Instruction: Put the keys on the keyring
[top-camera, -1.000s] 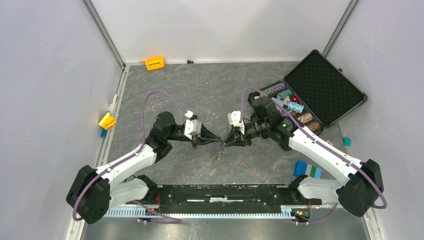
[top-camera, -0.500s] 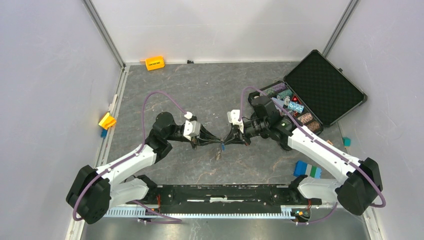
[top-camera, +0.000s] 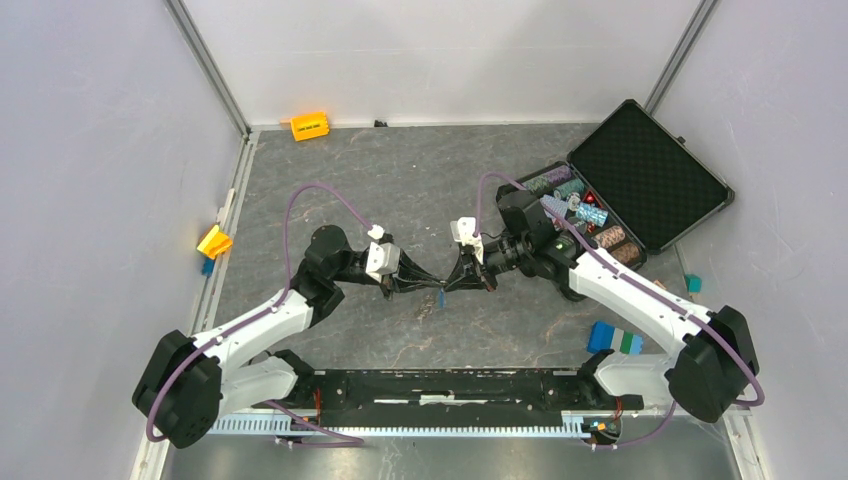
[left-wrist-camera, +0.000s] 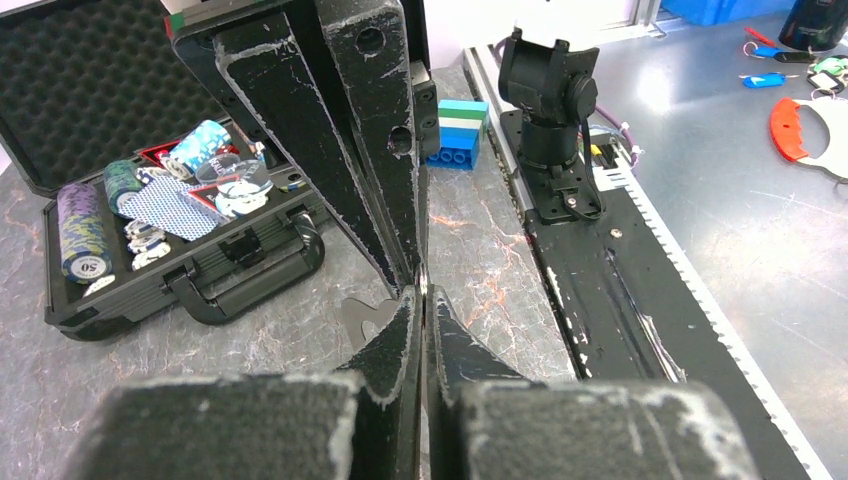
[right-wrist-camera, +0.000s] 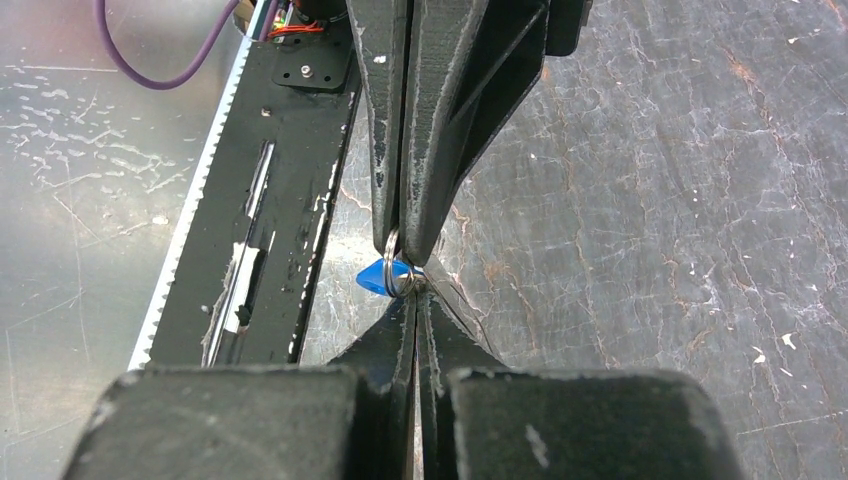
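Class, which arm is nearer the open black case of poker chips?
Right. The right arm passes just beside the case; the left arm lies far to its left.

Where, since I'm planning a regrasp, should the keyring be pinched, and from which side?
Probably pinch the keyring across its flat faces, on the arc away from the blue tag, coming in edge-on: it is a thin wire loop.
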